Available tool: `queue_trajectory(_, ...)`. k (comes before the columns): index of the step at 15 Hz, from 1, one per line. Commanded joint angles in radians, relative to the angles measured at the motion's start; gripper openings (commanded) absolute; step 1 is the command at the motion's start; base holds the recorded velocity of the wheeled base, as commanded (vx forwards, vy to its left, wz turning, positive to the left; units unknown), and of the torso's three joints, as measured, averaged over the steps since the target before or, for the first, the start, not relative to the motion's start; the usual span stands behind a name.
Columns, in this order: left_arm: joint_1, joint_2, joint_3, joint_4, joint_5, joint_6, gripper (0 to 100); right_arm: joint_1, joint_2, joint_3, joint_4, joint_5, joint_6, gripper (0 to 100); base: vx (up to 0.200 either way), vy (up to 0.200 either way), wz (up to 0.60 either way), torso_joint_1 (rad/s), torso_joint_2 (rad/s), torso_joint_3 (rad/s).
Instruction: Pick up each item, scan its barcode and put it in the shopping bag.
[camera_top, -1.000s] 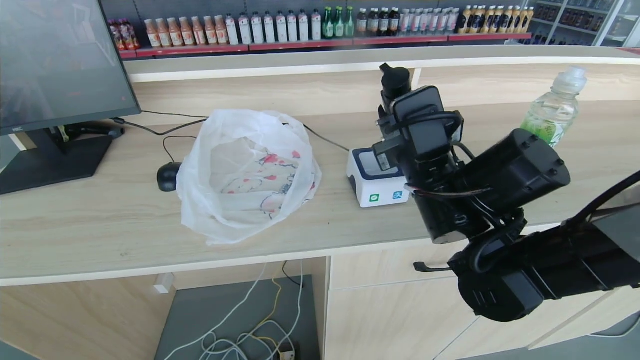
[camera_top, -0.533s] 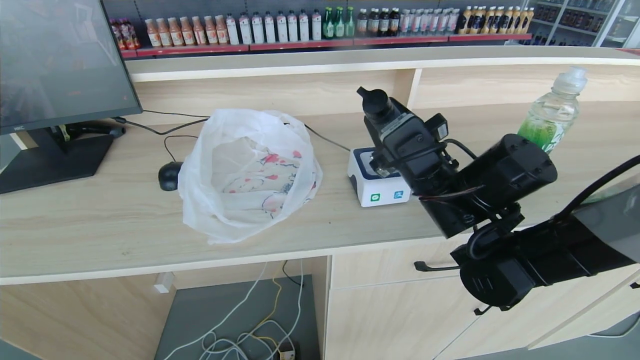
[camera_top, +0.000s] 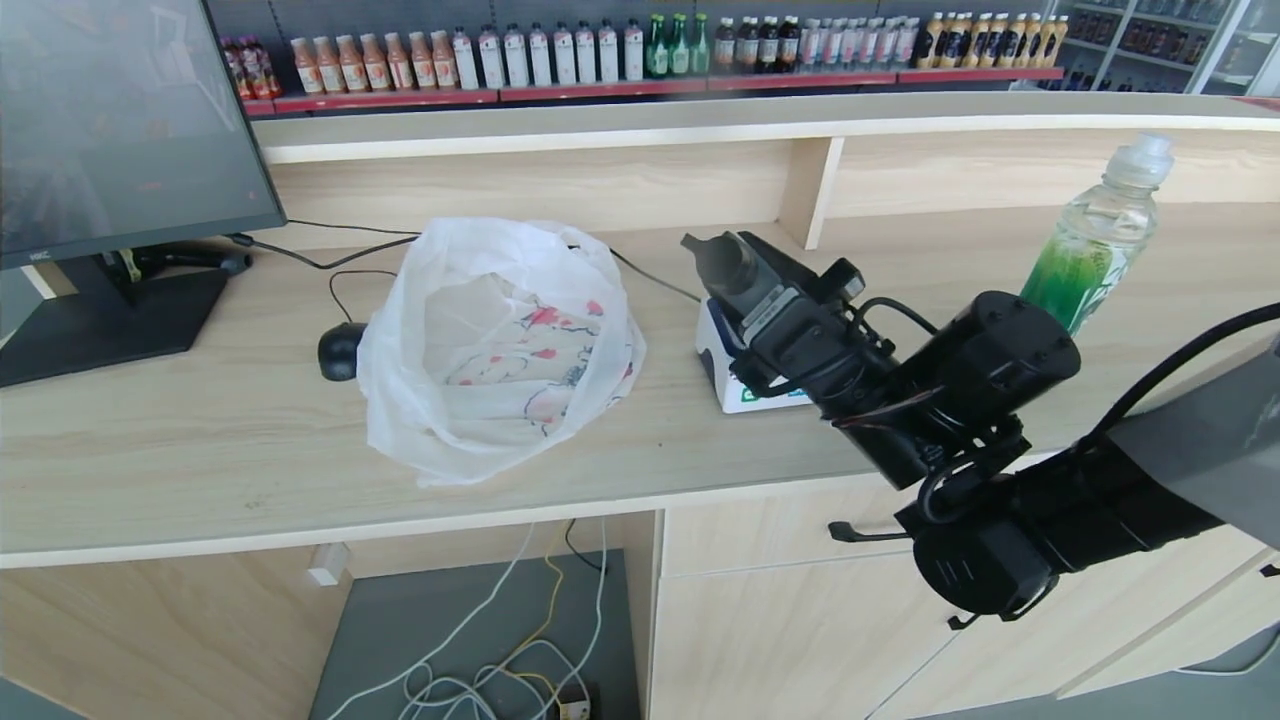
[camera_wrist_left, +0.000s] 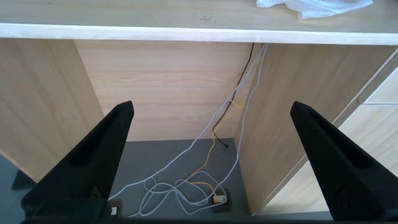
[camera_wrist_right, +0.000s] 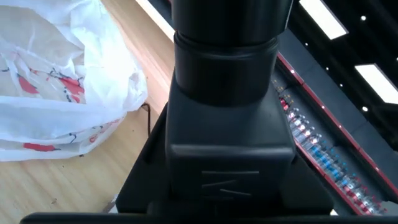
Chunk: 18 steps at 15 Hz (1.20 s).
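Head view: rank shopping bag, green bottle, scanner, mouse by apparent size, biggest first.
1. shopping bag: clearly the largest.
2-3. green bottle and scanner: the right arm covers part of each, so I won't rank them.
4. mouse: the smallest.

Light wooden counter (camera_top: 200, 470) spans frame. Monitor stand (camera_top: 110, 320) far left; mouse (camera_top: 338, 352) beside white shopping bag (camera_top: 500, 345), centre; scanner (camera_top: 725, 385) right of bag; bottle (camera_top: 1085, 245) upper right.
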<state>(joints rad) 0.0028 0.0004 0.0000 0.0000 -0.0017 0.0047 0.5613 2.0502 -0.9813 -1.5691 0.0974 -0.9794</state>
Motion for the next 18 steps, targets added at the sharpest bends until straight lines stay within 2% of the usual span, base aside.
queue_trajectory(1,0.000,0.000,0.000,0.000,0.000,0.000,100,-0.014,0.013,0.006,-0.002,0.008,-0.013,0,0.000,0.000,0.00,0.000,0.00,0.000)
queue_trajectory(7,0.000,0.000,0.000,0.000,0.000,0.000,100,-0.057,0.056,-0.040,-0.002,0.070,-0.013,0,0.000,0.000,0.00,0.000,0.00,0.000)
queue_trajectory(18,0.000,0.000,0.000,0.000,0.000,0.000,100,-0.066,0.084,-0.042,-0.002,0.070,-0.028,0,0.000,0.000,0.00,0.000,0.00,0.000)
